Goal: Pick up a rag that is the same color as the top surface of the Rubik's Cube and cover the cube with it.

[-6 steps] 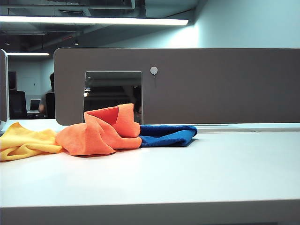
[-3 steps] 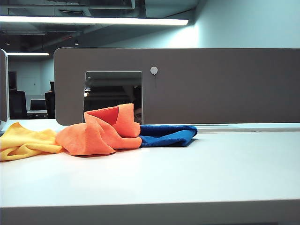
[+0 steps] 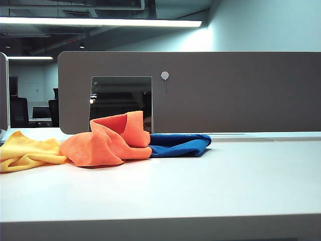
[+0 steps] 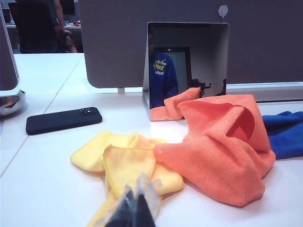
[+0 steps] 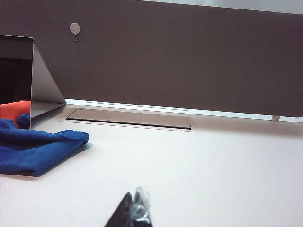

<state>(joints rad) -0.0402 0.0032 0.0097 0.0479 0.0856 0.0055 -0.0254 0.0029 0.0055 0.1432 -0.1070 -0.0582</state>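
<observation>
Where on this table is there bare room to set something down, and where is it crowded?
Free: the wide stretch right of the blue cloth, up to the divider, and the front strip. Crowded: the left, where yellow cloth, rag and blue cloth lie together. Left gripper and right gripper sit low, shut.

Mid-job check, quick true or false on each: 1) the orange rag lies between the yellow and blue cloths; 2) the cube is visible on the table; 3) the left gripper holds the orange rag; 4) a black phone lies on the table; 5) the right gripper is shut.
1. True: the orange rag sits between the yellow cloth and the blue cloth.
2. False: no cube shows in any view; the rag is mounded up.
3. False: the left gripper is low over the yellow cloth, shut, holding nothing.
4. True: a black phone lies beyond the yellow cloth.
5. True: the right gripper is shut, empty, over bare table.
</observation>
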